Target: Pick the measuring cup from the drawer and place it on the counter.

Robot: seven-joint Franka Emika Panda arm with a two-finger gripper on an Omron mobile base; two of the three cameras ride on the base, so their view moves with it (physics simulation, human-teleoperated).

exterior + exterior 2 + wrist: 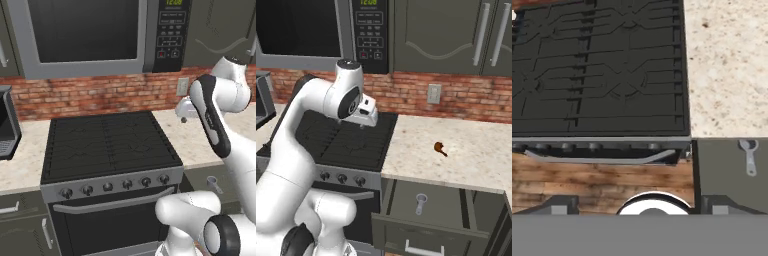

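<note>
We are seeing the measuring cup (420,202) lying flat in the open drawer (451,212), its long axis running front to back, bowl toward the counter (466,150), handle toward the drawer front. Our gripper (362,124) is hovering high over the floor in front of the stove, well apart from it, jaws spread wide, holding and touching nothing.

Red brick wall (456,95); dark cabinets (441,35) above; black stove (107,142); wooden floor (602,177).

Pale grey measuring cup (420,202), grey-green drawer (456,210), beige speckled counter (476,155), black stove (107,142).
</note>
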